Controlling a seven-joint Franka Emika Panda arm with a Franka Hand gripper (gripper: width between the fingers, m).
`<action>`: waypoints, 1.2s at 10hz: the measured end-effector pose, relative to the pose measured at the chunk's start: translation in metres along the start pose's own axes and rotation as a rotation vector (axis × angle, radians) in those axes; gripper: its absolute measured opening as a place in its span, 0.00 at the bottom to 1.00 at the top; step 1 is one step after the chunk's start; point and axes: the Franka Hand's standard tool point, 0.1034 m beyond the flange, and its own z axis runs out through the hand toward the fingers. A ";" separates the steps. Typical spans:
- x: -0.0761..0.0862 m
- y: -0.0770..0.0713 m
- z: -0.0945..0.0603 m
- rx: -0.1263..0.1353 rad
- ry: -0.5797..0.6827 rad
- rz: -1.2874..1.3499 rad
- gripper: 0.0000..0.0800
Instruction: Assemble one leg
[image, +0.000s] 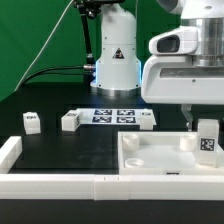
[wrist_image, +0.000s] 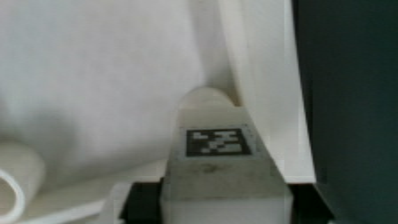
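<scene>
My gripper is shut on a leg, a small white block with a black-and-white tag, held upright over the right part of the large white panel. In the wrist view the leg stands between my dark fingers, over the panel's white face and close to its raised rim. I cannot tell whether the leg touches the panel. Three more legs lie on the black table: one at the exterior view's left, one beside it, one behind the panel.
The marker board lies flat at the back centre, in front of the arm's base. A white rail runs along the front edge and turns up at the exterior view's left. A round white boss shows on the panel.
</scene>
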 end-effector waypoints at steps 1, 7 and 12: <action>0.000 0.000 0.000 0.008 -0.004 0.102 0.36; 0.001 0.000 0.000 0.029 -0.025 0.743 0.36; 0.001 -0.002 0.001 0.034 -0.031 0.711 0.74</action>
